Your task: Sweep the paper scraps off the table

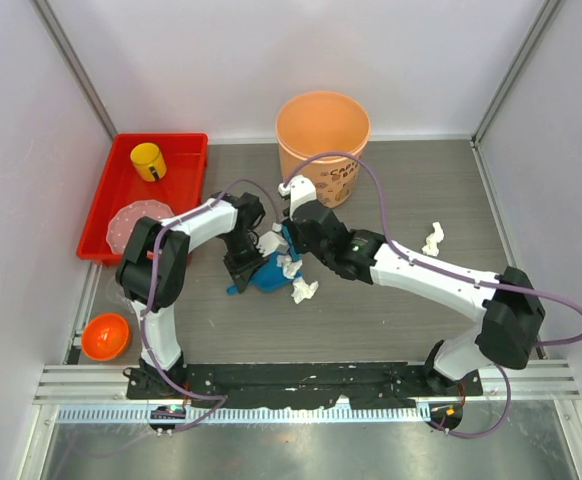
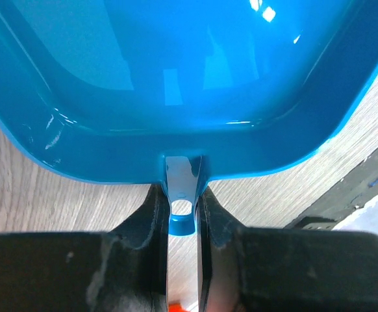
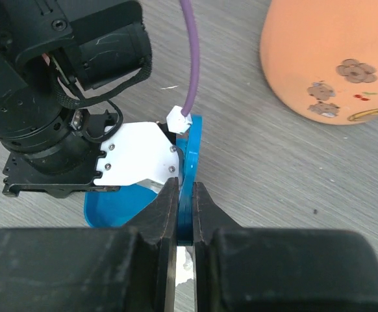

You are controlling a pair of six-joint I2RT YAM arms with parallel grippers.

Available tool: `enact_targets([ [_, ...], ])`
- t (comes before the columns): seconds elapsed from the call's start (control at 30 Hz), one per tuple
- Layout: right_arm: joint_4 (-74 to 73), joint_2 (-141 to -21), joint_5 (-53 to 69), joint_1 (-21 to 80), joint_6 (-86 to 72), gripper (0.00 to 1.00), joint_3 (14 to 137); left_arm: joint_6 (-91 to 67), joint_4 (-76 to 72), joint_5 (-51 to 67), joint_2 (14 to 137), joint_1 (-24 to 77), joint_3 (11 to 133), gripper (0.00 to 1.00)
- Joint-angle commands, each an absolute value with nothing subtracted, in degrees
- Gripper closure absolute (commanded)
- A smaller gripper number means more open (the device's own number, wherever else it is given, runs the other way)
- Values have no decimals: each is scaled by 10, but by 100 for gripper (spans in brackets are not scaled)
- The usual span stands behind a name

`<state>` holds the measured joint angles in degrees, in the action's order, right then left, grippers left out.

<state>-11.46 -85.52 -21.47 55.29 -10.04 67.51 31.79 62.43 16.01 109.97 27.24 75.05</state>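
My left gripper (image 1: 243, 262) is shut on the handle tab (image 2: 181, 211) of the blue dustpan (image 1: 267, 276), whose pan fills the left wrist view (image 2: 176, 71) and rests on the gray table (image 1: 391, 310). My right gripper (image 1: 293, 238) is shut on a thin blue brush handle (image 3: 189, 162) just beside the dustpan (image 3: 111, 207). Paper scraps lie at the dustpan mouth (image 1: 291, 265) and just in front of it (image 1: 304, 291). One more scrap (image 1: 433, 238) lies apart at the right. A white bit of scrap (image 3: 184, 270) shows under the right fingers.
An orange bucket (image 1: 322, 135) stands at the back, close behind the right gripper, and shows in the right wrist view (image 3: 332, 58). A red tray (image 1: 186, 165) with a yellow cup (image 1: 148, 160) sits at back left. An orange bowl (image 1: 105, 336) lies at the left edge.
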Motion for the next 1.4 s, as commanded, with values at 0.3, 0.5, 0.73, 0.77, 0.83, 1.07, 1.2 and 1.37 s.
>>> enact_targets([
  [0.3, -148, -733, -332, 565, -96, 99, 733, 289, 472, 286, 996, 272, 687, 100],
  [0.5, -235, -712, -410, 565, -95, 99, 766, 292, 469, 290, 933, 246, 671, 100],
  [0.73, -446, -718, -389, 565, -189, 99, 781, 393, 590, 168, 890, 228, 643, 100],
  [0.77, -462, -716, -375, 565, -201, 99, 776, 418, 601, 149, 876, 228, 625, 100],
  [0.83, -484, -712, -359, 565, -241, 99, 752, 437, 630, 128, 864, 229, 608, 100],
  [1.07, -460, -733, -325, 552, -297, 99, 672, 433, 623, 32, 863, 281, 551, 100],
  [1.2, -407, -772, -267, 552, -312, 99, 657, 414, 592, -18, 874, 340, 543, 100],
  [1.37, -296, -794, -200, 553, -311, 99, 648, 386, 566, -38, 937, 346, 568, 100],
])
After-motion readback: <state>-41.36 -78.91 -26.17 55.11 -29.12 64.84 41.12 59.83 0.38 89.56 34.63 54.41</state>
